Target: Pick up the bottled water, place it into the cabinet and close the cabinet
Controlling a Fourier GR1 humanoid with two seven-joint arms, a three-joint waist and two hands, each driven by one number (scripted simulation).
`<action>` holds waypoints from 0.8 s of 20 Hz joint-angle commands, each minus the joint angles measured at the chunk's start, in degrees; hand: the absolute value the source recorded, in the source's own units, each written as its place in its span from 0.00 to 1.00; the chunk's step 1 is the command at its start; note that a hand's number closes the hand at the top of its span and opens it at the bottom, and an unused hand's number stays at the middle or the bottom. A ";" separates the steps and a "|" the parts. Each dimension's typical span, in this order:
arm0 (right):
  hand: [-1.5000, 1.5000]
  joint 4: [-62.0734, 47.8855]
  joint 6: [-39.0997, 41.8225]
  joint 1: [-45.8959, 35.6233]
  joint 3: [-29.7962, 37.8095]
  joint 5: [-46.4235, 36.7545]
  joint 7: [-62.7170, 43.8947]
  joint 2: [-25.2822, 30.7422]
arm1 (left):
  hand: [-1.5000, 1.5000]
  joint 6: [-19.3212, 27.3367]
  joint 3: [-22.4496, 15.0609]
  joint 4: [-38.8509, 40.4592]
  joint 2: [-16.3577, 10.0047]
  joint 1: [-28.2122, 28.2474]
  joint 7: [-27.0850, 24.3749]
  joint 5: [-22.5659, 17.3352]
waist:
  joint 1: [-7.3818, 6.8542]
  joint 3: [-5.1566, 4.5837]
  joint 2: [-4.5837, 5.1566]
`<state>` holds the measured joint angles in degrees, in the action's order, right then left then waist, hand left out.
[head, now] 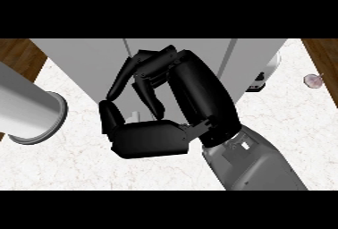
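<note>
Hovering before the grey cabinet (86,58), the right hand (152,138) is curled but empty.

Colours: black hand, grey and white around it.
Right hand (148,138) black all over; its forearm (257,165) mid grey w/ small white marks nr the wrist. Between the fingers: a whitish bit shows. Cabinet (86,58) plain light grey, thin darker vert. lines. Surface (79,165) white marble look, faint brownish veins. Wood-grain area (16,53) brown, at both top corners. Cylinder (26,107) at left pale grey-white. Small round thing (312,80) far rt: pinkish.
</note>
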<state>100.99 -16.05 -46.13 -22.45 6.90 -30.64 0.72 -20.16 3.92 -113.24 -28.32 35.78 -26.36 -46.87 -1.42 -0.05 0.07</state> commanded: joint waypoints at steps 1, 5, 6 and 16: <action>1.00 -11.03 1.98 -5.81 4.77 1.96 3.19 -0.68 | 1.00 -2.16 1.11 -1.02 0.61 2.04 0.52 0.89 | -0.04 0.03 0.03; 1.00 -20.50 7.67 -7.22 8.60 3.65 9.58 -0.68 | 1.00 -1.50 2.15 1.39 1.28 -1.52 2.45 -0.28 | 0.29 0.04 0.22; 1.00 -21.43 5.20 -6.27 6.93 1.86 9.86 -0.69 | 1.00 -4.79 3.48 0.42 1.34 2.38 1.09 -0.40 | 0.00 0.03 0.06; 1.00 -32.83 7.77 -7.82 11.40 0.87 16.62 0.06 | 1.00 -4.70 3.54 1.04 0.81 -1.21 3.33 -1.76 | -0.74 0.00 0.59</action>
<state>79.51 -6.57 -52.01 -14.98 9.74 -15.72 -0.03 -24.92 8.28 -111.71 -28.28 35.03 -23.30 -49.44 -1.63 0.37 -2.36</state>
